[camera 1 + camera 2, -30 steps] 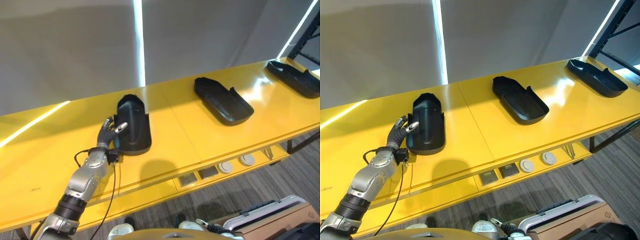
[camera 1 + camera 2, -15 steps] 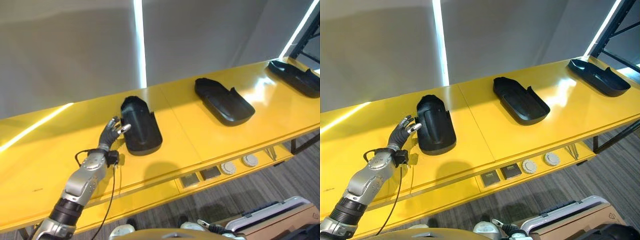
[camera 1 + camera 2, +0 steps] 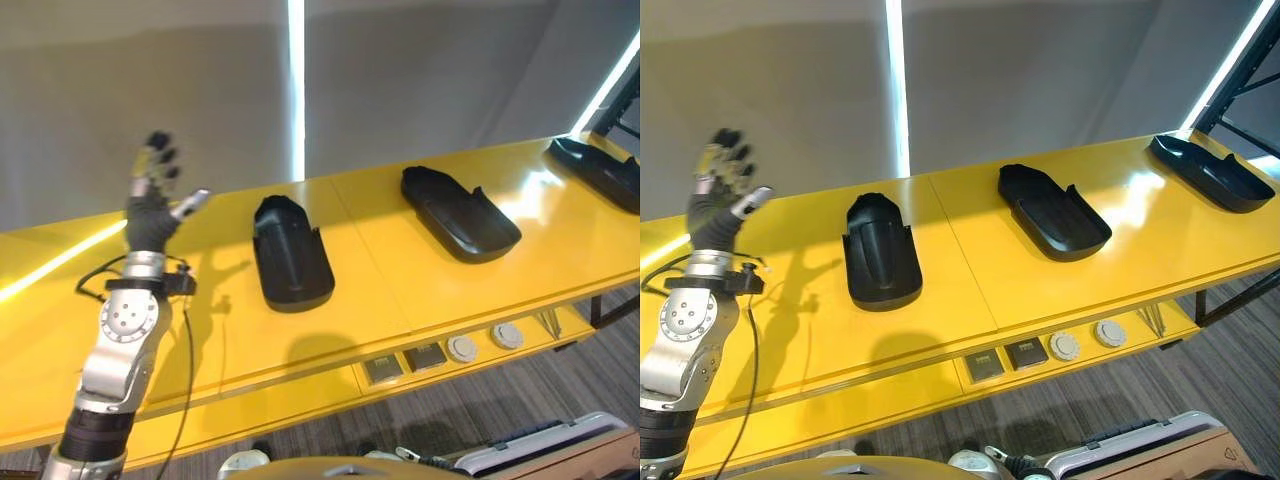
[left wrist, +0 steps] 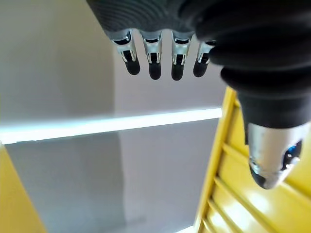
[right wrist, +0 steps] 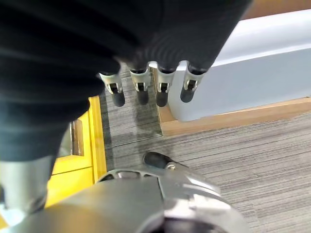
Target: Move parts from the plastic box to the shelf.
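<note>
Placing step looks done: left hand, fingers spread, is clear of the part at the left end of the row; next, fetch another.

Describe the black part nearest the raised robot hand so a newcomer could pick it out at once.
Start at the long yellow shelf that runs in front of the grey wall. Three black parts lie along it; take the black part at the robot's left end of the row, beside the raised left robot hand. It lies domed side up, while the middle part lies hollow side up like a tray.
</note>
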You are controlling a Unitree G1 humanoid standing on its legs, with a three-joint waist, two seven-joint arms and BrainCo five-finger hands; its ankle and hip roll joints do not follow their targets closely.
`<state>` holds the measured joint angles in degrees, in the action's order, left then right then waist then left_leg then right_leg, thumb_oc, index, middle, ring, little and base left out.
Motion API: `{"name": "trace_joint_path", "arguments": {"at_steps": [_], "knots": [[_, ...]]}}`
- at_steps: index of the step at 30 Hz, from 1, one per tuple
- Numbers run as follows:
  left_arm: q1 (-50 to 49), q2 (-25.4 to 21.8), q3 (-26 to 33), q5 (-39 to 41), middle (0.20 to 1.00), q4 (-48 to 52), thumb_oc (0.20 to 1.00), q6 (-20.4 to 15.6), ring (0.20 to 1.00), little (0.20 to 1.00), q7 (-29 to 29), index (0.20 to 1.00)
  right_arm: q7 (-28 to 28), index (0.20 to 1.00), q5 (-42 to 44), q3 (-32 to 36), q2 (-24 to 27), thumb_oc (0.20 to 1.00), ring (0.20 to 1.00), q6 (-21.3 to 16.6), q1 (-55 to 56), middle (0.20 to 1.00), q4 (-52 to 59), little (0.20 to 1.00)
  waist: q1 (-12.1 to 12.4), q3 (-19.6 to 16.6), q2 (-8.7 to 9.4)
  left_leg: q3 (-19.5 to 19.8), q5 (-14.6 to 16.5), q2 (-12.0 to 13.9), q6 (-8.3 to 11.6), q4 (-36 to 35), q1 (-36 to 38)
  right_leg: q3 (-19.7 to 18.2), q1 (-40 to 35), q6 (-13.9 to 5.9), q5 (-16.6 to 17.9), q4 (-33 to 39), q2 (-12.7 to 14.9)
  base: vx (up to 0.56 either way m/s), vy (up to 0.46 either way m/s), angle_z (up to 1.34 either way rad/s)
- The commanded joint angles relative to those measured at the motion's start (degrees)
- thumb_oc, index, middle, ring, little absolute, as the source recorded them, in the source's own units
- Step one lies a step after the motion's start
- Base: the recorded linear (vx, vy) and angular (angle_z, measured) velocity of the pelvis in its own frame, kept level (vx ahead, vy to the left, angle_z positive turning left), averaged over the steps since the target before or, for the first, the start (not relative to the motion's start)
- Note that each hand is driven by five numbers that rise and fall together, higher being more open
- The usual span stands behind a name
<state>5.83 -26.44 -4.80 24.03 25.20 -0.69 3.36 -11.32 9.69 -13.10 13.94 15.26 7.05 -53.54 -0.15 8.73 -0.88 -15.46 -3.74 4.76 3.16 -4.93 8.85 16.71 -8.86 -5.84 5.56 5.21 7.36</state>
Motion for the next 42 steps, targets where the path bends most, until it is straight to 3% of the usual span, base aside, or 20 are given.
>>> {"name": "trace_joint_path", "arguments": {"at_steps": [1,2,3,4,5,14,23,25,31,42], "knots": [[6.2,-0.2,-2.8,5.5,1.000,3.1,1.000,2.3,1.000,1.000,-10.4,1.000,-0.4,1.000,-2.2,-1.0,-1.7,1.000,1.000,-0.4,-2.6,1.000,-4.4,1.000,-0.9,2.3,-0.33,-2.3,5.1,0.7,-0.38,-0.1,3.2,1.4,-2.4,-3.74,-3.2,-0.2,1.8,-0.01,0.023,-0.07],[6.6,0.0,-3.7,6.7,0.947,3.4,0.947,3.5,0.947,0.947,-10.8,0.947,-0.4,1.000,-2.4,-0.9,-1.6,1.000,1.000,-0.4,-2.8,1.000,-4.6,1.000,-1.0,2.2,-0.40,-2.4,5.0,0.7,-0.34,-0.1,3.2,1.3,-2.3,-3.81,-3.1,-0.2,1.8,-0.01,0.031,-0.07],[6.8,-0.1,-4.7,7.5,0.586,3.4,0.586,4.6,0.586,0.586,-11.7,0.586,-0.4,1.000,-2.7,-0.9,-1.5,1.000,1.000,-0.3,-3.0,1.000,-4.7,1.000,-1.2,2.2,-0.48,-2.6,5.0,0.7,-0.36,-0.1,3.2,1.0,-2.2,-3.90,-3.0,-0.2,1.8,-0.01,0.029,-0.05],[7.0,-0.2,-5.4,7.6,0.454,3.2,0.454,5.0,0.454,0.454,-12.5,0.454,-0.3,1.000,-2.8,-0.9,-1.4,1.000,1.000,-0.2,-3.1,1.000,-4.7,1.000,-1.4,2.1,-0.54,-2.7,5.0,0.6,-0.40,-0.1,3.2,0.8,-2.0,-3.92,-2.9,-0.2,1.8,-0.02,0.031,-0.08],[6.8,-0.8,-6.4,8.0,0.200,3.0,0.200,5.0,0.200,0.200,-14.7,0.200,-0.2,1.000,-2.8,-0.9,-1.1,1.000,1.000,-0.2,-3.3,1.000,-4.8,1.000,-1.5,2.0,-0.64,-2.9,5.0,0.6,-0.49,-0.1,3.2,0.6,-1.9,-3.93,-2.8,-0.2,1.7,-0.02,0.027,-0.06],[3.7,-2.3,-8.3,11.6,0.200,2.7,0.200,5.5,0.200,0.200,-23.6,0.200,0.8,1.000,-4.2,-0.6,0.5,1.000,1.000,0.3,-4.0,1.000,-5.0,1.000,-1.4,1.9,-1.23,-3.6,4.8,0.5,-0.65,-0.1,3.0,0.3,-1.1,-3.98,-2.3,-0.2,2.0,-0.01,0.006,-0.01],[2.9,-1.9,-9.7,20.2,0.200,2.4,0.200,10.6,0.200,0.200,-34.2,0.200,1.3,1.000,-6.0,-0.7,1.4,1.000,1.000,1.0,-4.2,1.000,-4.5,1.000,-1.7,1.7,-1.50,-4.0,4.7,0.5,-0.77,-0.1,2.8,0.2,-0.6,-4.03,-2.0,-0.2,2.2,0.00,0.010,-0.04],[3.2,-1.5,-11.2,23.5,0.200,2.7,0.200,13.1,0.200,0.200,-37.4,0.200,1.5,1.000,-6.4,-1.1,1.7,1.000,1.000,1.3,-4.3,1.000,-4.2,1.000,-2.0,1.7,-1.62,-4.3,4.6,0.6,-0.78,-0.1,2.8,0.1,-0.5,-4.04,-1.9,-0.2,2.3,0.00,0.000,0.00],[4.1,-1.9,-14.4,19.7,0.200,1.4,0.200,14.5,0.200,0.200,-39.4,0.200,1.8,1.000,-7.0,-2.0,2.3,1.000,1.000,1.5,-4.7,1.000,-4.1,1.000,-2.8,1.7,-1.81,-5.0,4.4,0.6,-0.76,-0.1,2.8,-0.4,-0.2,-4.04,-1.8,-0.2,2.2,0.00,0.000,0.00],[2.8,-0.5,-16.0,25.3,0.200,-0.6,0.200,18.8,0.200,0.200,-40.5,0.200,2.2,1.000,-6.4,-2.5,3.2,1.000,1.000,1.7,-5.2,1.000,-4.1,1.000,-3.0,1.9,-2.10,-5.3,4.3,0.6,-0.86,-0.1,2.6,-0.7,0.0,-3.73,-2.0,-0.2,2.3,0.00,0.000,0.00]]}}
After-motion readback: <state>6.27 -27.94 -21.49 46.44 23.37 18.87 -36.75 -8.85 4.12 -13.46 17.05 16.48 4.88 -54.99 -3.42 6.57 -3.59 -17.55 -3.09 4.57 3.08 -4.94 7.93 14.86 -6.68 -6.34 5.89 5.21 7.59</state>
